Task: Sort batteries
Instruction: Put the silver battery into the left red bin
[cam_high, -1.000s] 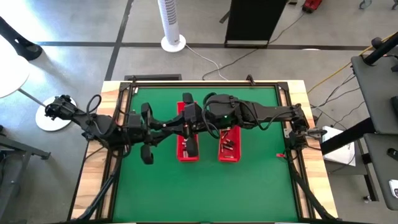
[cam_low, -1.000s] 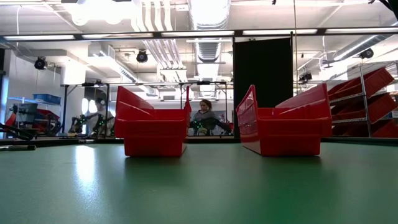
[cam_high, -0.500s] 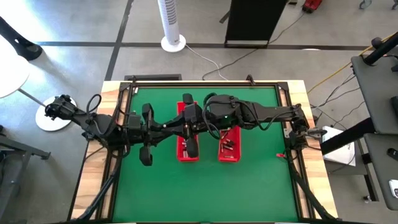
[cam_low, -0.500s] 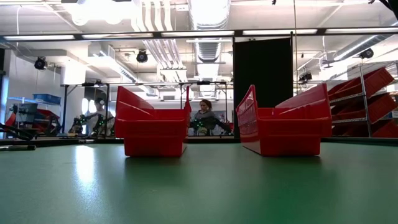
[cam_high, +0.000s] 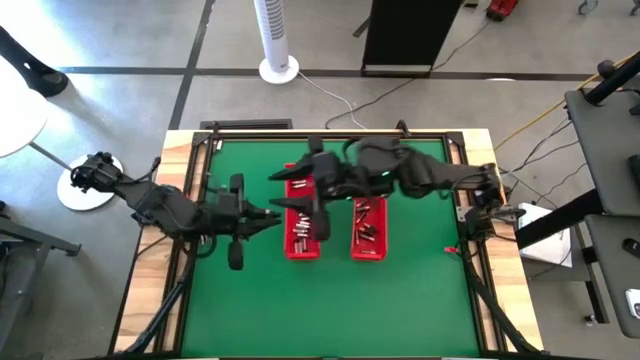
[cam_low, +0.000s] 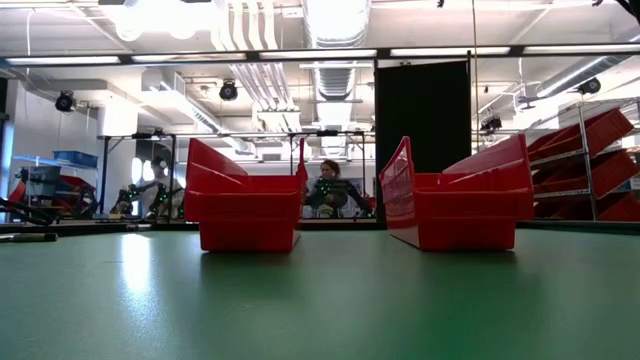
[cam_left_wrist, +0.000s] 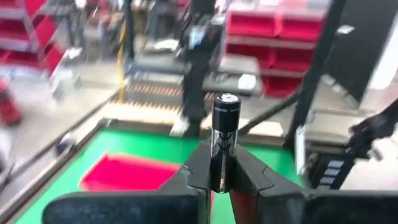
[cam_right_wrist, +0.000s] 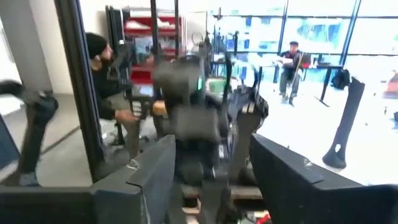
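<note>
Left gripper (cam_left_wrist: 222, 168) closed down to a narrow slit on one battery (cam_left_wrist: 225, 130), pinched at its lower half, with the capped end standing clear above the fingertips. Long axis upright in the wrist view, crosswise to the line of the fingers.

Seen from above, hovering at the 9 o'clock edge of the nearer red tray (cam_high: 303, 254), over the green mat rather than squarely above the tray floor. Loose batteries (cam_high: 300, 232) already lying inside it, mostly crosswise. Second red tray (cam_high: 368, 254) just beyond at 3 o'clock, holding its own scatter of cells (cam_high: 366, 232).

Right gripper (cam_right_wrist: 211, 163) spread wide, nothing visible between the fingers. Reaches across from the 3 o'clock side and hangs above the 12 o'clock end of the nearer tray, close to the left arm.

Probable step: carrying one cell to its tray for release. Hinges on one relation — both trays lie toward 3 o'clock from the held battery, the nearer one almost underneath, the other a longer reach past it. Cannot tell which tray suits this cell. Risk, as a judgement — the two arms crowd the same tray, so little room to swing.
</note>
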